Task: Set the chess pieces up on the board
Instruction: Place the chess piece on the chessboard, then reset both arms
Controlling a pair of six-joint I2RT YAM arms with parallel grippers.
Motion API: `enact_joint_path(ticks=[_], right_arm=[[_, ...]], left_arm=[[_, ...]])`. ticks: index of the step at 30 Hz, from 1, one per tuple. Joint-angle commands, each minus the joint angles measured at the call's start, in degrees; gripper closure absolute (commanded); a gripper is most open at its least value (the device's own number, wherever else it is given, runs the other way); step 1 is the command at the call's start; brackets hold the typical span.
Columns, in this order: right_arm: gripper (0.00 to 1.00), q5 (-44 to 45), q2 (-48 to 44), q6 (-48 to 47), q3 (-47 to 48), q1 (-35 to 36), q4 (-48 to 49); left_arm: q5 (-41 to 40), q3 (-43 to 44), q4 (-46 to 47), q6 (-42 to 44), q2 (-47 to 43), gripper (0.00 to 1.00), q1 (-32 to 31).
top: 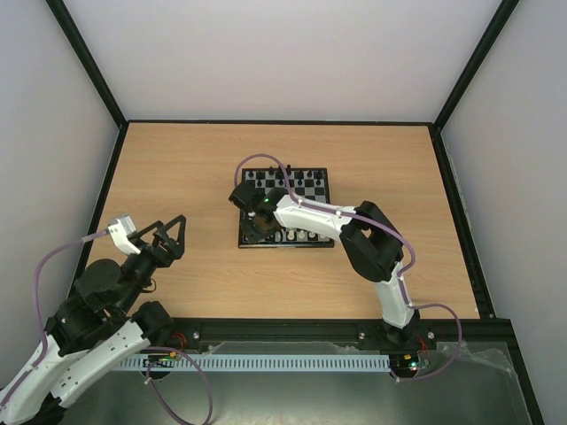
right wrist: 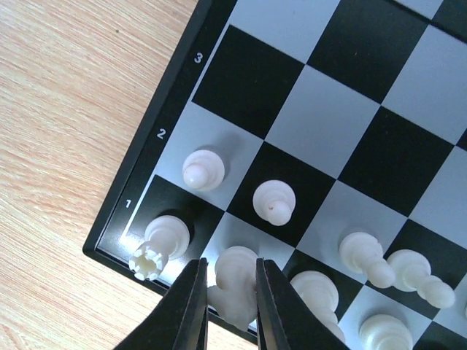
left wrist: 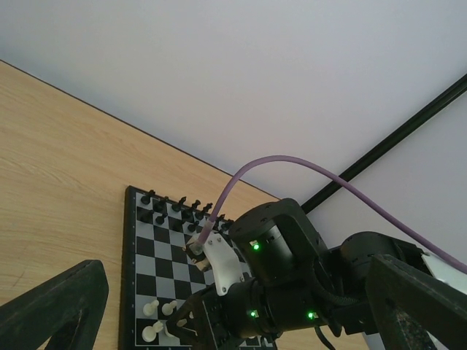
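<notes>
The board [top: 326,209] lies at the table's middle, and the right wrist view shows its near left corner [right wrist: 328,109]. Whitish chess pieces stand on its near rows: a rook [right wrist: 164,240] on the corner square and two pawns [right wrist: 203,169] [right wrist: 274,200] in the row behind. My right gripper [right wrist: 230,266] is shut on a white knight [right wrist: 237,281] on the square beside the rook, low over the board [top: 257,226]. My left gripper [top: 171,226] is open and empty, raised over bare table to the left of the board; its dark fingers [left wrist: 58,306] frame the left wrist view.
Black pieces [top: 297,177] fill the board's far rows and also show in the left wrist view [left wrist: 171,208]. More white pieces [right wrist: 365,251] stand to the right of the knight. The right arm [top: 363,235] reaches over the board's near right side. Black frame posts and walls enclose the table.
</notes>
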Motion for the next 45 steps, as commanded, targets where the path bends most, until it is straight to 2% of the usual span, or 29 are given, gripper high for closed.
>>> enact_joint_path(ticks=[1,27,38,45], right_arm=[[0.85,-0.30,1.51,-0.65,1.75,-0.49,-1.68],[0.83,-1.40,1.49,-0.66,-1.68,-0.58,-0.07],[0.56,-1.37,-2.07,-0.67,-2.47,-0.59,0.44],[0.48,-4.18,-8.36,-0.70,-4.65,-0.56,1.92]], left_arm=[[-0.62,-0.57,1.99,1.16,0.65,0.01,-0.09],[-0.27,-1.95,2.69,0.45,1.01,0.01,-0.10],[-0.06,-1.70,2.86,0.26,1.26,0.01,-0.11],[-0.08,-1.25,3.04,0.20,1.73,0.01,-0.11]])
